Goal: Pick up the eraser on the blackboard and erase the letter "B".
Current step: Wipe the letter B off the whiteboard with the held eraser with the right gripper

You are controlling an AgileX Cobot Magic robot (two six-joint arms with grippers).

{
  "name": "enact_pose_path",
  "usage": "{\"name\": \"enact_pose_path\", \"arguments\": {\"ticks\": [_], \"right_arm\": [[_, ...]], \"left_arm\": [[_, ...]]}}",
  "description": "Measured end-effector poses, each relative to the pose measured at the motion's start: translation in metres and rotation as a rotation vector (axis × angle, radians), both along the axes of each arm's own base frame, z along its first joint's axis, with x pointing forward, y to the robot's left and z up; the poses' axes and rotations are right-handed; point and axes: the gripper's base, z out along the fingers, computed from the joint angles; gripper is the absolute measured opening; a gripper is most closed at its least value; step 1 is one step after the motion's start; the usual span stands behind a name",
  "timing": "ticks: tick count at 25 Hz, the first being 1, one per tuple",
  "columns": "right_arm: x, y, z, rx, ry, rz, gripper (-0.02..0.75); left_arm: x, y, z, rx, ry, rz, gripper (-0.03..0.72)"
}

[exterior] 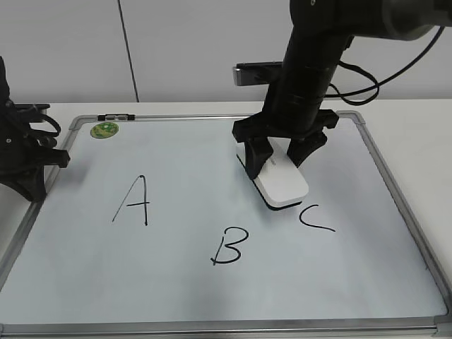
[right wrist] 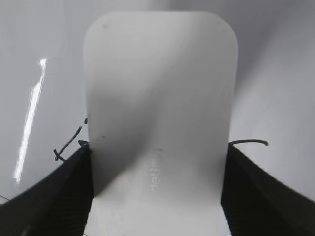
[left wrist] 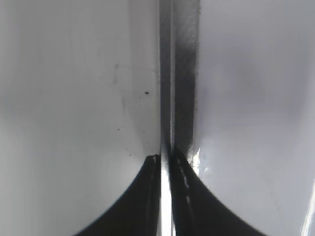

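So my right fingers (exterior: 280,157) are straddling the small white rounded plastic eraser (exterior: 281,185), one on each long side and pressed against it, so I've got hold of it. It hangs over the big white silver-framed blackboard (exterior: 176,282), just above the "C" (exterior: 316,217). The black handwritten letter "B" (exterior: 229,247) is down-left, untouched. Left fingers (left wrist: 166,162) are pinched together, holding nothing, parked at the board's left edge out of the way.

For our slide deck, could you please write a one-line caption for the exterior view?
Right gripper clasps the eraser over the blackboard above the letter "B".
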Motion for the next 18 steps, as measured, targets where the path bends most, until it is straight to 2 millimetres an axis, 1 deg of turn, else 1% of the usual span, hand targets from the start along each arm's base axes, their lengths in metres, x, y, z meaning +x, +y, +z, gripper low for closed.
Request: {"name": "enact_pose_path", "arguments": {"ticks": [3, 8, 10, 12, 18], "right_arm": [[-0.007, 0.008, -0.006, -0.006, 0.023, 0.022, 0.534], [-0.023, 0.032, -0.009, -0.019, 0.029, 0.091, 0.534], [-0.027, 0.038, -0.01, -0.033, 0.025, 0.113, 0.534], [-0.03, 0.039, -0.012, -0.04, 0.034, 0.118, 0.534], [-0.037, 0.033, -0.028, -0.086, 0.081, 0.123, 0.534]], "left_arm": [[0.0, 0.0, 0.0, 0.0, 0.0, 0.0, 0.029], [0.0, 0.0, 0.0, 0.0, 0.0, 0.0, 0.029], [0.0, 0.0, 0.0, 0.0, 0.0, 0.0, 0.029], [0.0, 0.0, 0.0, 0.0, -0.002, 0.0, 0.029], [0.0, 0.0, 0.0, 0.0, -0.002, 0.0, 0.029]]}}
